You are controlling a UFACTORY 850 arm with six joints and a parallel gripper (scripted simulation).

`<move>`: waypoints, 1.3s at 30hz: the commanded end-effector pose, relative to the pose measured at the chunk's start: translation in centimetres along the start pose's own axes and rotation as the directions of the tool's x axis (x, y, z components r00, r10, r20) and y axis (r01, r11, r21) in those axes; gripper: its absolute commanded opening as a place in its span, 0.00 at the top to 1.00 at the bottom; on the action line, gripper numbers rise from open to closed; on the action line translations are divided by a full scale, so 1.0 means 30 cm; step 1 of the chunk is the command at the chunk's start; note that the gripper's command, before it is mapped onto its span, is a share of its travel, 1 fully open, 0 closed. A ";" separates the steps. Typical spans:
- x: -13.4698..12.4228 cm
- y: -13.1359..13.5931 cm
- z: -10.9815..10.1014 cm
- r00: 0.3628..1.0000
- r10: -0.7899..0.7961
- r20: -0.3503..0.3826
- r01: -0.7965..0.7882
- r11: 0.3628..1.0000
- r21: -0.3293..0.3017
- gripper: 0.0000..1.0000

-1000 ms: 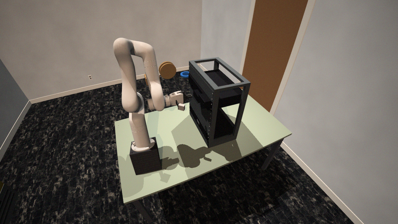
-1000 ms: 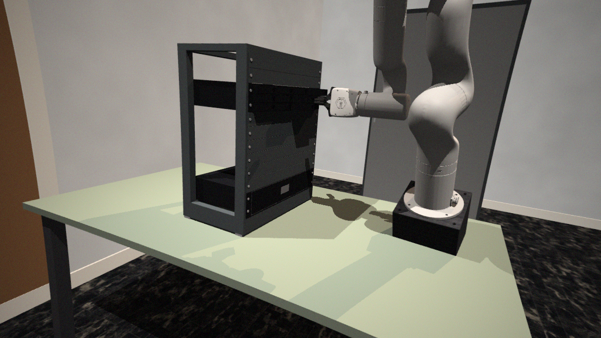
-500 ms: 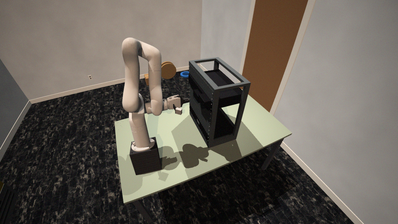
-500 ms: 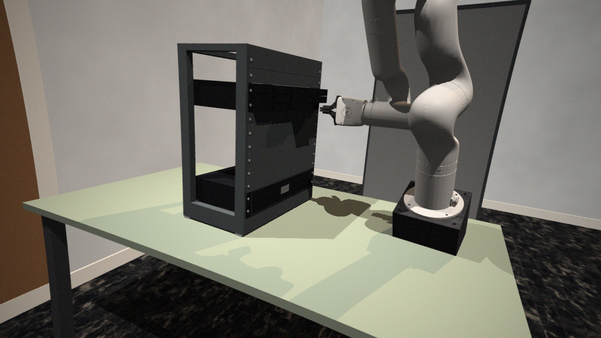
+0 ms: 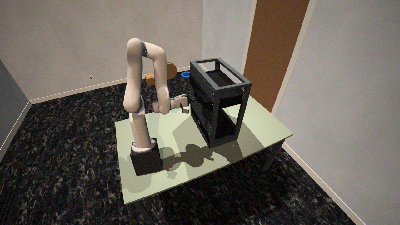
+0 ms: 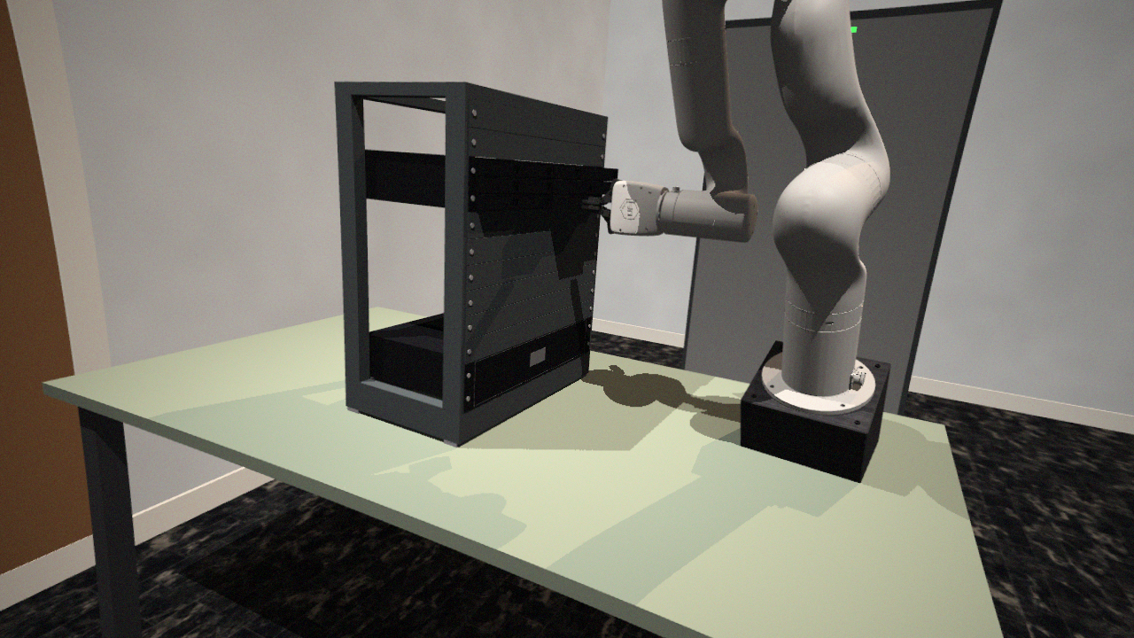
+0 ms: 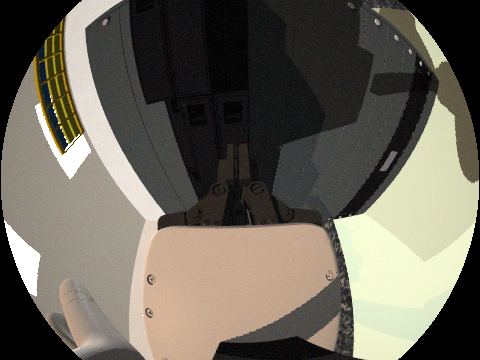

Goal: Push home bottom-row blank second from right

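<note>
The dark rack [image 5: 218,100] stands on the green table, front face toward the arm. The black storage chassis [image 6: 531,194] sits in its upper part. My gripper [image 7: 238,156] is shut and empty, level, with its fingertips just in front of the chassis front; I cannot tell whether they touch it. In the wrist view the tips point at two dark blanks [image 7: 214,115] side by side with small square marks. The gripper also shows in the exterior view [image 6: 593,205] and the top view [image 5: 192,99]. Which blanks stand out is too dark to tell.
The arm's black base block [image 6: 816,416] sits on the table right of the rack. A lower black unit with a small label [image 6: 539,358] fills the rack's bottom. A brown spool [image 5: 171,70] and a blue ring [image 5: 185,74] lie on the floor behind.
</note>
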State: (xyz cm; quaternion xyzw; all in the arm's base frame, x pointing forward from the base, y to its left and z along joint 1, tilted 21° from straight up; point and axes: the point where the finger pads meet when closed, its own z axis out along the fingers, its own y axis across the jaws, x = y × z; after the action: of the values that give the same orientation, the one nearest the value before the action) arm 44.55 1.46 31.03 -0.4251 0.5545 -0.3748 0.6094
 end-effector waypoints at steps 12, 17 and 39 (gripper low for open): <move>0.000 -0.001 0.021 1.000 0.000 0.000 0.000 1.000 0.001 1.00; 0.000 -0.001 0.036 1.000 0.000 0.000 0.000 1.000 0.001 1.00; 0.001 -0.001 0.074 1.000 0.000 0.000 0.000 1.000 0.001 1.00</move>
State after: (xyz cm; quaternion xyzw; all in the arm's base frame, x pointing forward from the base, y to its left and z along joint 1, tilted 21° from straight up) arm 46.47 1.65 31.05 -0.4251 0.5545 -0.3749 0.6093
